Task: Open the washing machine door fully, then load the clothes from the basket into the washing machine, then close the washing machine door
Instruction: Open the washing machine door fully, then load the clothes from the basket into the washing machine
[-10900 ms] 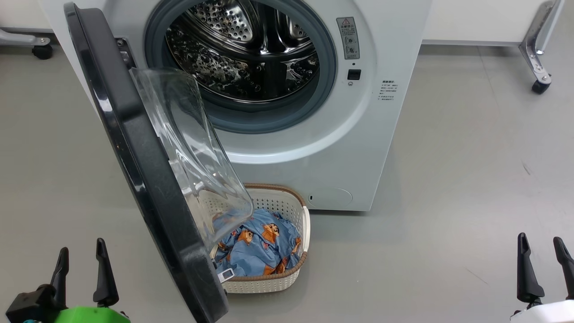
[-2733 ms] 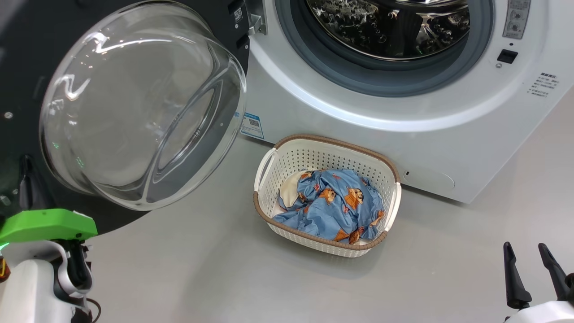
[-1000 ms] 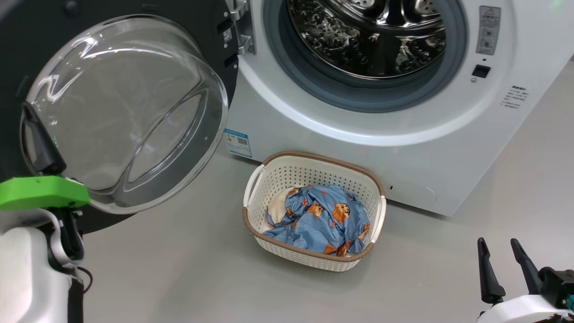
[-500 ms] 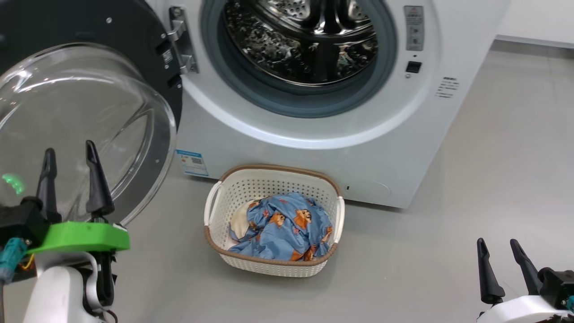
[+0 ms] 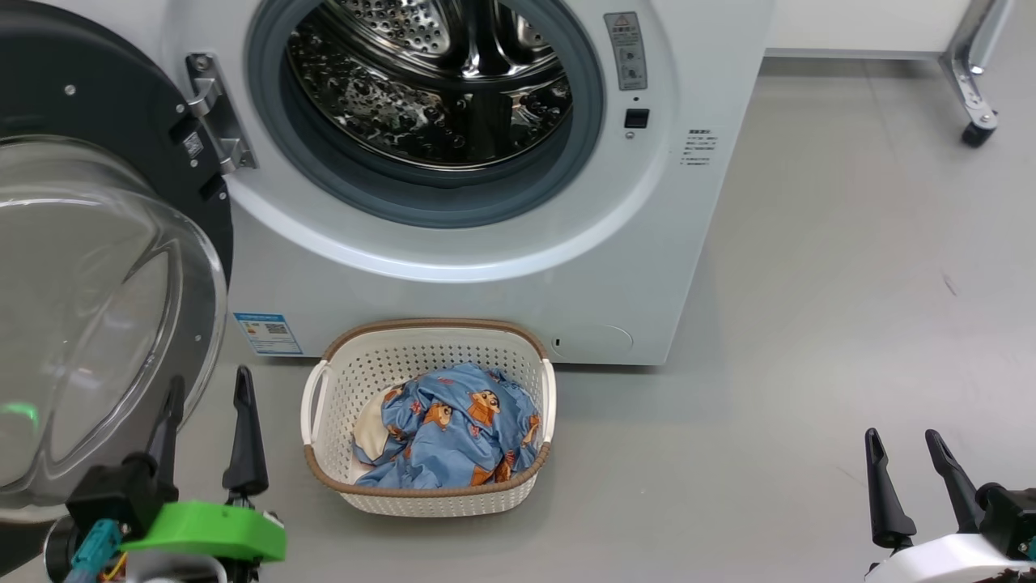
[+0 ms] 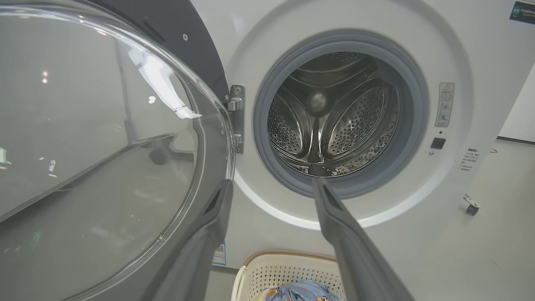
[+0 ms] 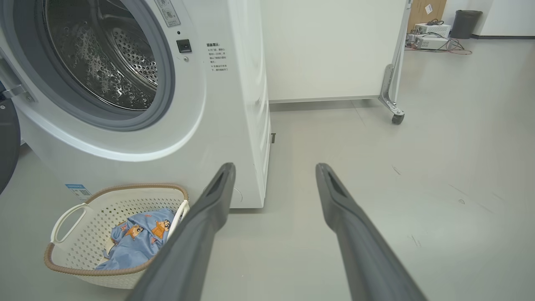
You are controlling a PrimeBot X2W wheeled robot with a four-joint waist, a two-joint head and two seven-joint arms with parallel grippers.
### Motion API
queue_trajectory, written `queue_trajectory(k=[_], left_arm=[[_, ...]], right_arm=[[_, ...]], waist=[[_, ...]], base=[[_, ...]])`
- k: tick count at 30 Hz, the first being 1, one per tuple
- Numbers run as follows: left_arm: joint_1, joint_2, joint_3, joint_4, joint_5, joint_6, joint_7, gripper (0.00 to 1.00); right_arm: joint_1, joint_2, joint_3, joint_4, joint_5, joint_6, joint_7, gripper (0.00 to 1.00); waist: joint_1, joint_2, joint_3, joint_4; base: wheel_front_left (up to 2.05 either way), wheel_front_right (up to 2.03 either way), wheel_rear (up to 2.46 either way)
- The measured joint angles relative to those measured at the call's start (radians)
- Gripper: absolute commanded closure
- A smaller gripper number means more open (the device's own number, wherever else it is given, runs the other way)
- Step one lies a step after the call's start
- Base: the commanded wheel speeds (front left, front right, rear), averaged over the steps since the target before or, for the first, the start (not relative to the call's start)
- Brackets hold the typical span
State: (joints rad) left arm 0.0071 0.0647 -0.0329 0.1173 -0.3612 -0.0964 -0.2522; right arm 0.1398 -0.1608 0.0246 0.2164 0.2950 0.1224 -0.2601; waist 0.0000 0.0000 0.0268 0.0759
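The washing machine stands ahead with its steel drum exposed. Its door is swung wide to the left, glass bowl bulging toward me; the left wrist view shows the door beside the drum. On the floor in front sits the basket, holding the light blue clothes with a cream piece. My left gripper is open, empty, left of the basket and by the glass. Open and empty at the lower right is my right gripper, well apart from the basket.
A white panel on a castered metal leg stands at the back right, also seen as a panel leg in the right wrist view. Boxes, cables and a dark bin lie far behind. Grey floor stretches right of the washer.
The camera has swung, so the whole picture shifted left. My left gripper has risen slightly, still by the door's glass and left of the basket. The right gripper has barely moved.
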Motion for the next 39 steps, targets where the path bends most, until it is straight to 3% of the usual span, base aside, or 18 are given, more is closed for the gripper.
queue_trajectory(k=[10, 25, 39], left_arm=[[0.058, -0.004, 0.011, 0.008, 0.002, 0.0, 0.0, 0.0], [0.084, -0.011, 0.032, 0.038, 0.023, 0.0, 0.0, 0.0], [0.152, -0.014, 0.072, 0.067, 0.036, 0.0, 0.0, 0.0]], right_arm=[[0.002, -0.006, -0.018, -0.017, -0.006, 0.0, 0.0, 0.0], [0.003, 0.005, -0.007, -0.038, -0.016, 0.0, 0.0, 0.0], [0.005, -0.003, 0.007, -0.037, -0.044, 0.0, 0.0, 0.0]], waist=[[0.0, 0.0, 0.02, -0.044], [0.0, 0.0, 0.014, 0.011], [0.0, 0.0, -0.005, 0.012]], base=[[0.0, 0.0, 0.0], [0.0, 0.0, 0.0], [0.0, 0.0, 0.0]])
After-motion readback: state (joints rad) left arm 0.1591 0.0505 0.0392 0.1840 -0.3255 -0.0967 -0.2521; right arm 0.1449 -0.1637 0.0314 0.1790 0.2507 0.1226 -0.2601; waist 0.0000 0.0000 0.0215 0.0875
